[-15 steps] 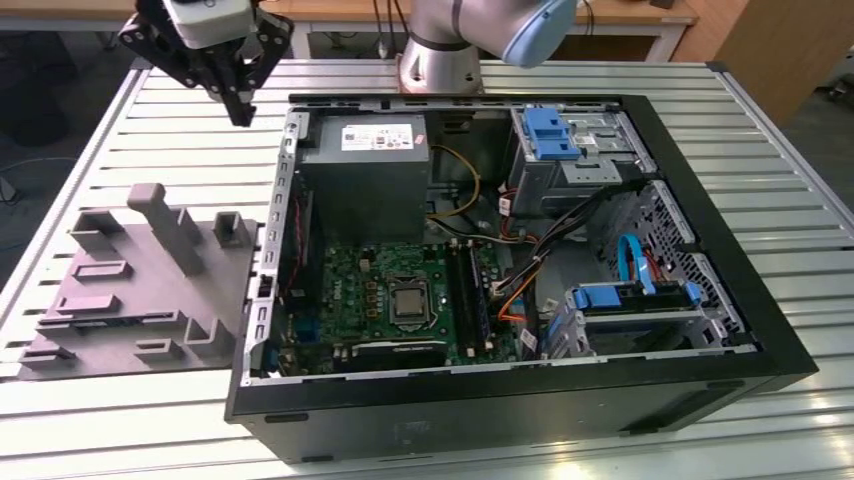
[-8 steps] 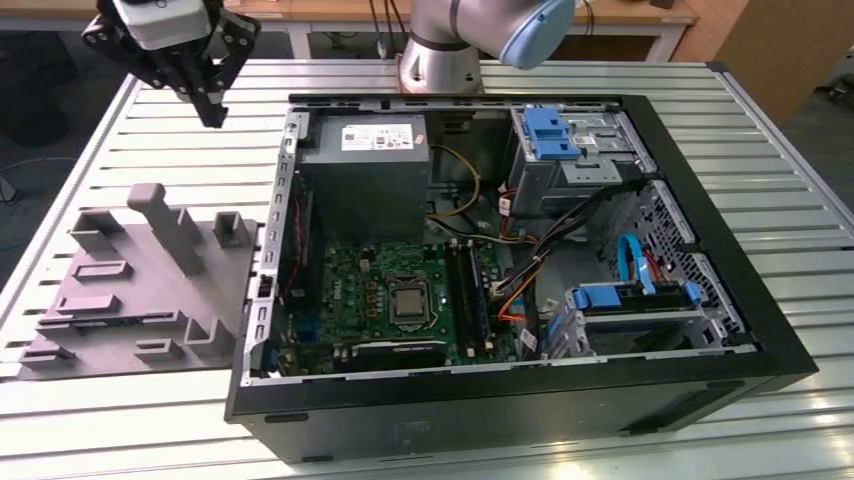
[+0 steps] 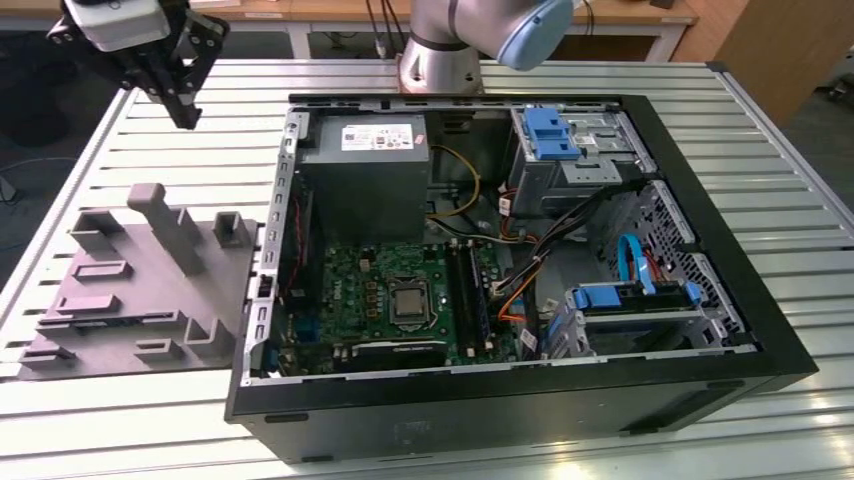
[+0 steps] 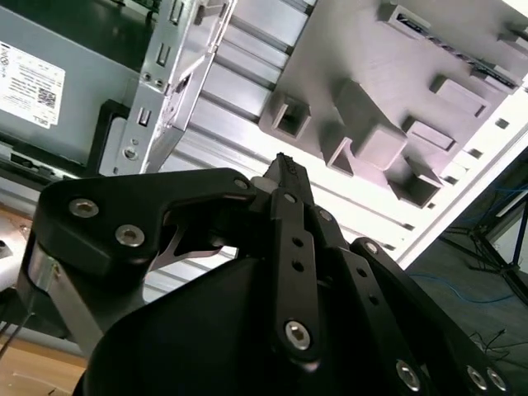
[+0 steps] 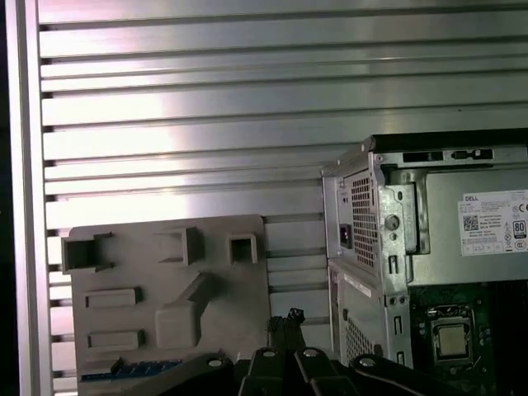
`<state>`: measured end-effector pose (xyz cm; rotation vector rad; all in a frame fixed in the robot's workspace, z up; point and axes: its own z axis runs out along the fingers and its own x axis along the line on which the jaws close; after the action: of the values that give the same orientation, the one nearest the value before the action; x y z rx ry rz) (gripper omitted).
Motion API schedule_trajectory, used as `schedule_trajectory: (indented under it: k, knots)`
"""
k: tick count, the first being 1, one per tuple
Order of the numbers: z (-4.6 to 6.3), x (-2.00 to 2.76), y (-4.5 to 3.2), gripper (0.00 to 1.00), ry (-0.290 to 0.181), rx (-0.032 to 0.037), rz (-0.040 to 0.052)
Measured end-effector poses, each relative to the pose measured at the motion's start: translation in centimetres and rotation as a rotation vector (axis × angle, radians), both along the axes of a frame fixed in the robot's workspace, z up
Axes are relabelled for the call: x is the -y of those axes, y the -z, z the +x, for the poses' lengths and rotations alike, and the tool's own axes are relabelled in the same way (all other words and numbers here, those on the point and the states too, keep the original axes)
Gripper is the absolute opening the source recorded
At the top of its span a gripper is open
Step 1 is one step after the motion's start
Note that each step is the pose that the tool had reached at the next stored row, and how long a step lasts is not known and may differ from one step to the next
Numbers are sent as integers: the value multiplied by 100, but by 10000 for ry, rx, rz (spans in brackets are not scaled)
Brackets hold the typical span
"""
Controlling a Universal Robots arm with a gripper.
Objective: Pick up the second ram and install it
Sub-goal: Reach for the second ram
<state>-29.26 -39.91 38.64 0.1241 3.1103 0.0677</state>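
The second ram (image 5: 132, 369) shows in the first wrist view as a thin blue strip lying in the grey fixture (image 5: 165, 305), partly hidden by the gripper body. My gripper (image 3: 187, 112) hangs high over the table at the exterior view's upper left, above and beyond the fixture's (image 3: 134, 290) far end, well apart from the ram. Its fingertips (image 4: 285, 167) are pressed together with nothing between them. The gripper (image 5: 285, 320) points down between the fixture and the computer case (image 3: 507, 270). The black memory slots (image 3: 470, 290) lie on the green board beside the processor.
The open case lies on its side on the slatted metal table (image 3: 787, 130). Its power supply (image 3: 367, 170) is at the far end and blue drive bays (image 3: 561, 135) are at the exterior view's right. The fixture's tall post stands near the fixture's middle.
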Motion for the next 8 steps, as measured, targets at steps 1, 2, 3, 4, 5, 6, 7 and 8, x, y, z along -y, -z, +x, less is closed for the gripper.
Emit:
schedule_trajectory:
  k: [1, 2, 3, 4, 5, 6, 7, 8]
  knots:
    - [-33, 0, 1, 11, 2, 0, 0]
    - [-63, 0, 2, 11, 4, -1, -1]
    - [-93, 0, 4, 11, 5, 0, 0]
    - [-124, 0, 5, 11, 6, 1, 1]
    - [-155, 0, 6, 11, 8, 1, 0]
    - [-187, 0, 8, 11, 10, 1, 0]
    - [-222, 0, 9, 11, 14, 0, 0]
    - [-252, 0, 10, 11, 16, 0, -1]
